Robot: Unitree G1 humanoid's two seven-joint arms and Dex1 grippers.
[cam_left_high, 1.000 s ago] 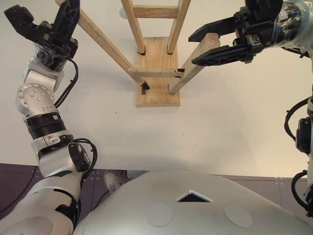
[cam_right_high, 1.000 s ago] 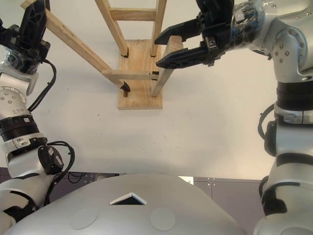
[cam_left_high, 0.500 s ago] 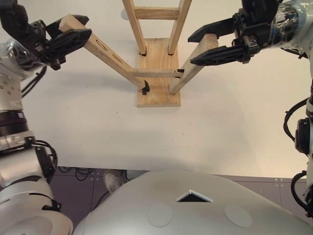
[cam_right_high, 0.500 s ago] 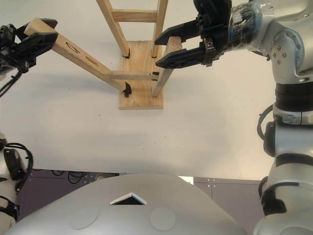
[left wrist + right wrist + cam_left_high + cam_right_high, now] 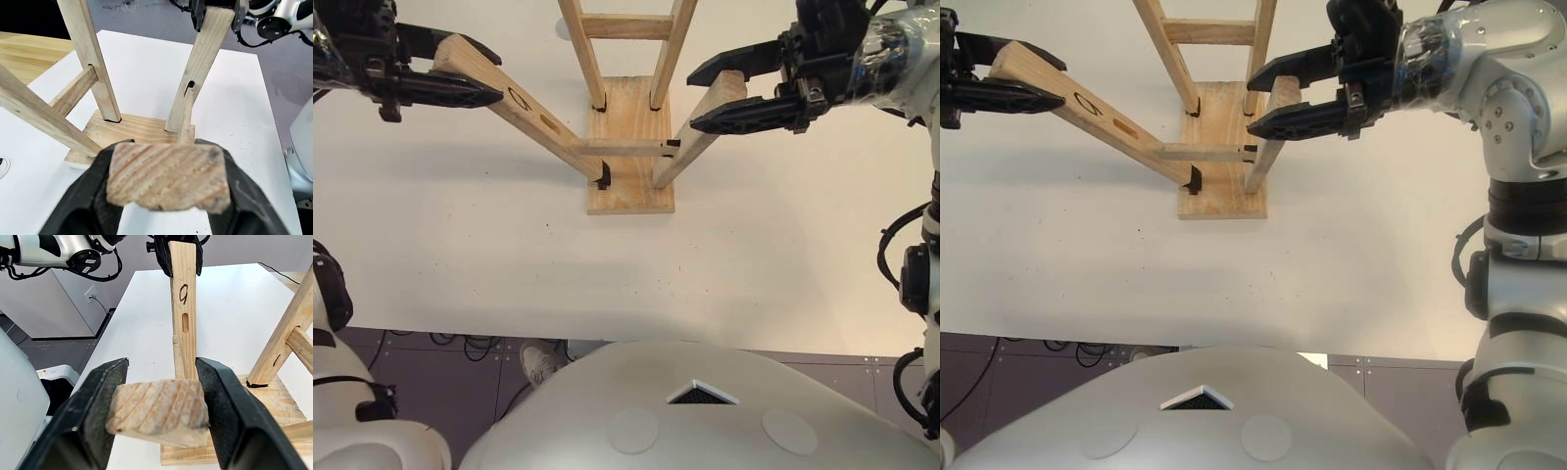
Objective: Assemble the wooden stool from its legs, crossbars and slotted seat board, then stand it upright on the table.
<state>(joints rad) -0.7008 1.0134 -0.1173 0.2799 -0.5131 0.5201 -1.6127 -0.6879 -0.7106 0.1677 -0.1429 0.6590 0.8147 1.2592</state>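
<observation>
The stool stands upside down: its slotted seat board [image 5: 628, 191] lies flat on the white table with the legs pointing up. My left gripper [image 5: 499, 78] is shut on the top end of the near left leg [image 5: 543, 122], which leans outward and carries a handwritten mark. The right gripper [image 5: 692, 101] is shut on the top end of the near right leg [image 5: 680, 147]. A short crossbar [image 5: 625, 147] is fitted in the near right leg only. The two far legs [image 5: 582, 49] stand in the board with a crossbar [image 5: 625, 24] between them. Wrist views show each leg end [image 5: 168, 181] [image 5: 156, 411] squeezed between black fingers.
Bare white table [image 5: 754, 255] surrounds the stool on all sides. The table's front edge [image 5: 460, 331] runs across below, with dark floor and cables beyond it. A wooden surface [image 5: 24, 54] lies past the table's far side in the left wrist view.
The left arm has swung outward and turned, so its fingers now lie level across the near left leg's end. The right gripper and the stool have hardly moved.
</observation>
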